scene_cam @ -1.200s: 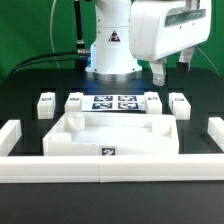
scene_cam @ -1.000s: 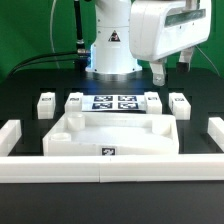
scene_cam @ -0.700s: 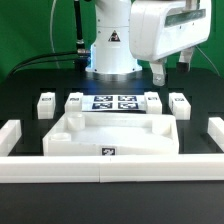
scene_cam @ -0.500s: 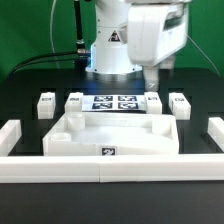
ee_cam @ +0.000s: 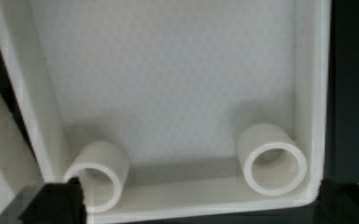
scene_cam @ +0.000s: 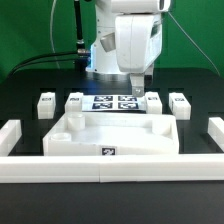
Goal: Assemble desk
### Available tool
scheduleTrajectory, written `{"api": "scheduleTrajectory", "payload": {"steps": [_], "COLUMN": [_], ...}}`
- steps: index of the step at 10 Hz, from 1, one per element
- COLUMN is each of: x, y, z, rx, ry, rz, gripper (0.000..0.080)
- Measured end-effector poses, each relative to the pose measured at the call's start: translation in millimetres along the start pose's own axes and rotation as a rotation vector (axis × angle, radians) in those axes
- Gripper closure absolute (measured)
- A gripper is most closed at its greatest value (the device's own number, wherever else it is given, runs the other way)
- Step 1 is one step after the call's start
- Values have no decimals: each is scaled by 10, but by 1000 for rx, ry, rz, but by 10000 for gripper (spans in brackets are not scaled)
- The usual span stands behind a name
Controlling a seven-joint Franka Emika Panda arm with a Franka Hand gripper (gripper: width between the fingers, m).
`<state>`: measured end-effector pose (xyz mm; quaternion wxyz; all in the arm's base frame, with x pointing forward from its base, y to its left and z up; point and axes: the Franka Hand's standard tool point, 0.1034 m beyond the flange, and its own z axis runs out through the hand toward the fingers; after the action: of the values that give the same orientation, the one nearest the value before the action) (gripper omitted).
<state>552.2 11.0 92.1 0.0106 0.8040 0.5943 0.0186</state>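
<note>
Claw (scene_cam: 134, 86) hangs empty with its jaws spread, above the wide, flat, rimmed white plastic tabletop panel (scene_cam: 115, 130). That panel lies on the black counter (scene_cam: 30, 85) just behind the long low white border wall (scene_cam: 60, 168). Farther back, four white square block legs (scene_cam: 46, 104) stand in a row, two on either side of the marker board (scene_cam: 113, 102).

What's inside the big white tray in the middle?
Inside the tabletop are round hollow sockets at both ends and bare white floor; nothing loose shows. The wrist view cuts off one end, and its front wall hides some floor in the exterior view.
</note>
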Motion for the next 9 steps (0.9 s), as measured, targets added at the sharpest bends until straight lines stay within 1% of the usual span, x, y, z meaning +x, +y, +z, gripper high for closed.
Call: {"api": "scheduleTrajectory", "payload": {"steps": [1, 2, 3, 4, 6, 7, 9], "x": [2, -7, -30, -4, -28, -43, -43], "y": [6, -51, -228, -294, -407, -431, -421], "z": [9, 87, 195, 247, 420, 463, 457], "rx": [-10, -74, -48, -40, -5, 4, 2], "ry": [4, 30, 19, 5, 0, -2, -1], "rz": [-15, -88, -130, -174, -176, -168, -168], "gripper": [150, 150, 150, 150, 150, 150, 150]}}
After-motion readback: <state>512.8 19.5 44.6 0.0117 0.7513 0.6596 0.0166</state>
